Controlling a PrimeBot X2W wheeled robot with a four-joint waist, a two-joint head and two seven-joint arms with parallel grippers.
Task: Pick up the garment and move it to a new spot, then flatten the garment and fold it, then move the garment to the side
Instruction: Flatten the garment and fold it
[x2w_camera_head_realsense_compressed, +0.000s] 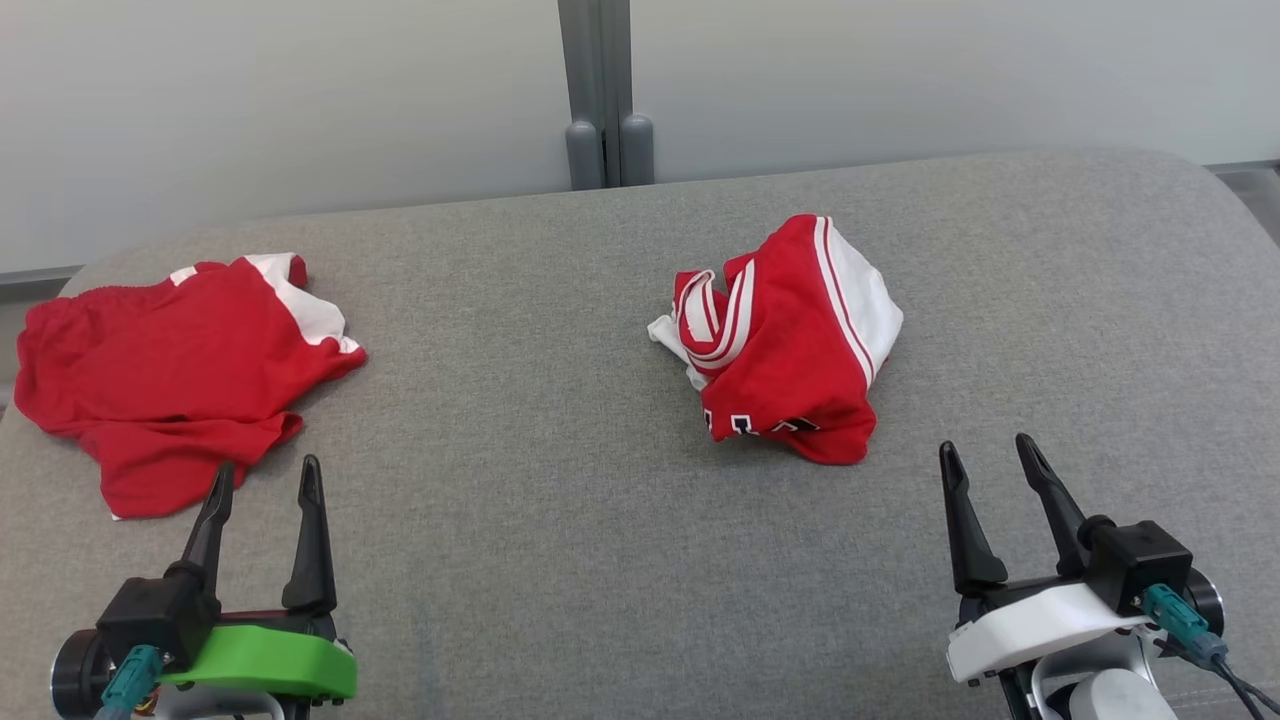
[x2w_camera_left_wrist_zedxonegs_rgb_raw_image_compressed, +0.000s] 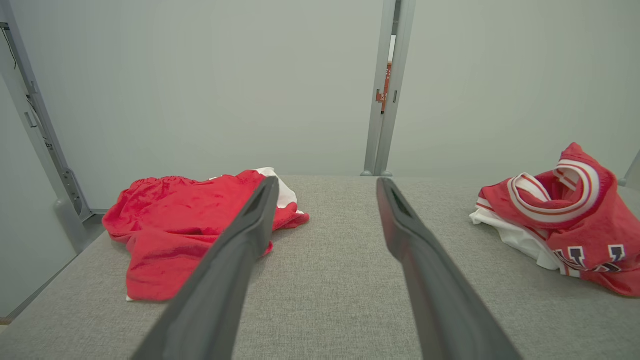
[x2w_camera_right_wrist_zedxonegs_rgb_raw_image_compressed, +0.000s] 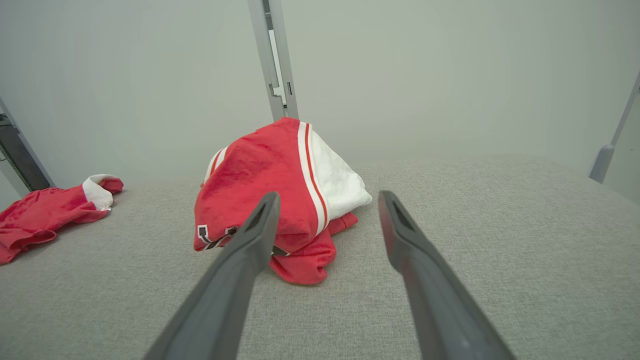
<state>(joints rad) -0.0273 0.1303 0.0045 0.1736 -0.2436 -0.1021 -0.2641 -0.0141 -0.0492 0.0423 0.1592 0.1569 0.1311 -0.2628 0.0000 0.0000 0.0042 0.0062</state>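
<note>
Crumpled garment (x2w_camera_head_realsense_compressed: 785, 340) heaped right of centre on the grey cushion (x2w_camera_head_realsense_compressed: 560, 520), ahead of your right gripper (x2w_camera_head_realsense_compressed: 985, 446), which, like the left gripper (x2w_camera_head_realsense_compressed: 267, 466), gapes wide and empty: expect light, limp, probably slippery cloth, and pinch its raised striped fold.
</note>
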